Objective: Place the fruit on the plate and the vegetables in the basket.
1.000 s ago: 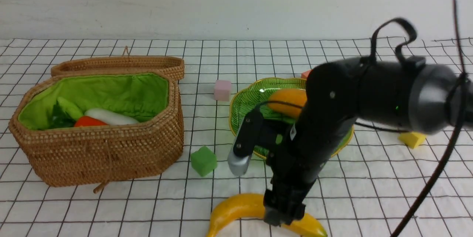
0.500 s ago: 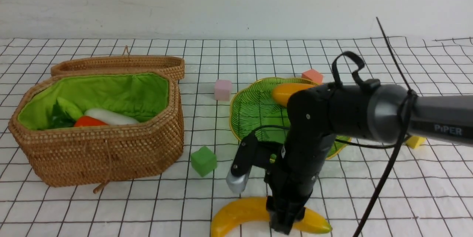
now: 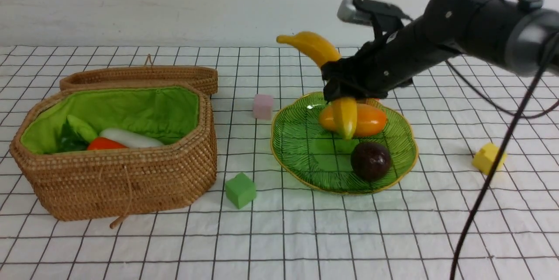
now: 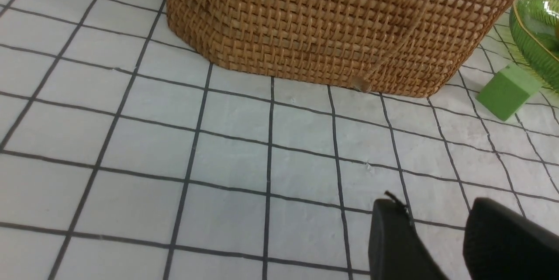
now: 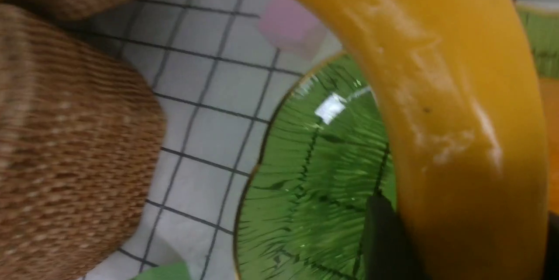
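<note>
My right gripper (image 3: 345, 90) is shut on the yellow banana (image 3: 321, 55) and holds it in the air, tilted, its lower tip hanging over the mango (image 3: 369, 120). The mango and a dark maroon ball (image 3: 370, 160) lie on the green glass plate (image 3: 301, 144). In the right wrist view the banana (image 5: 450, 118) fills the space between my fingers (image 5: 384, 236), above the plate (image 5: 323, 175). The wicker basket (image 3: 118, 184) holds the white radish (image 3: 131, 138), a red-orange piece (image 3: 105, 143), a light green piece (image 3: 81, 127) and a dark leafy one (image 3: 70, 143). My left gripper (image 4: 441, 227) is open, empty, low over the cloth.
A pink cube (image 3: 263, 106) sits left of the plate, a green cube (image 3: 240, 190) between basket and plate, a yellow cube (image 3: 488, 157) at the right. The basket lid (image 3: 144, 77) lies open behind it. The left wrist view shows the basket wall (image 4: 332, 22) and the green cube (image 4: 506, 90).
My right gripper lifted the banana from the table's front edge and carried it up and back over the plate. The maroon ball came into view.
</note>
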You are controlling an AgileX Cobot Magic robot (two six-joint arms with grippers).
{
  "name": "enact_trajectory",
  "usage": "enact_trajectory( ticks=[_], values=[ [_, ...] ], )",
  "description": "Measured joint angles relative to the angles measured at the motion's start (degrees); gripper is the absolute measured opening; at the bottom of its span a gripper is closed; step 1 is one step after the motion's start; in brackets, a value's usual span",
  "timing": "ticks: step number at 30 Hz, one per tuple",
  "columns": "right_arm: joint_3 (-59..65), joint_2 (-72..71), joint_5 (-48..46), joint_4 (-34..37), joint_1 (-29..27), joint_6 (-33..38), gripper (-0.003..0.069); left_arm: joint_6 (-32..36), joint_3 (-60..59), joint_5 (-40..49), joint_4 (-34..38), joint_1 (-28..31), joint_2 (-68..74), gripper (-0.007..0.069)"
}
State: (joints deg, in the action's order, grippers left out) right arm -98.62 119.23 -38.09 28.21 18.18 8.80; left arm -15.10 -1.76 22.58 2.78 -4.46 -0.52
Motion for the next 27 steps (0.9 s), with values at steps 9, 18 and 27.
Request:
enact_trajectory(
  ticks=[9,18,27],
  values=[
    [0.1,3.9,-0.1,-0.8,1.5,-1.8,0.0538,0.0,0.0,0.0,0.0,0.0,0.0,0.0239],
    [0.1,-6.4,-8.5,-11.1,-0.8,-1.6,0.0650,0.0,0.0,0.0,0.0,0.0,0.0,0.0239],
    [2.0,-30.4,-29.3,-17.6,-3.0,-1.6,0.0290,0.0,0.0,0.0,0.0,0.0,0.0,0.0239]
  ],
)
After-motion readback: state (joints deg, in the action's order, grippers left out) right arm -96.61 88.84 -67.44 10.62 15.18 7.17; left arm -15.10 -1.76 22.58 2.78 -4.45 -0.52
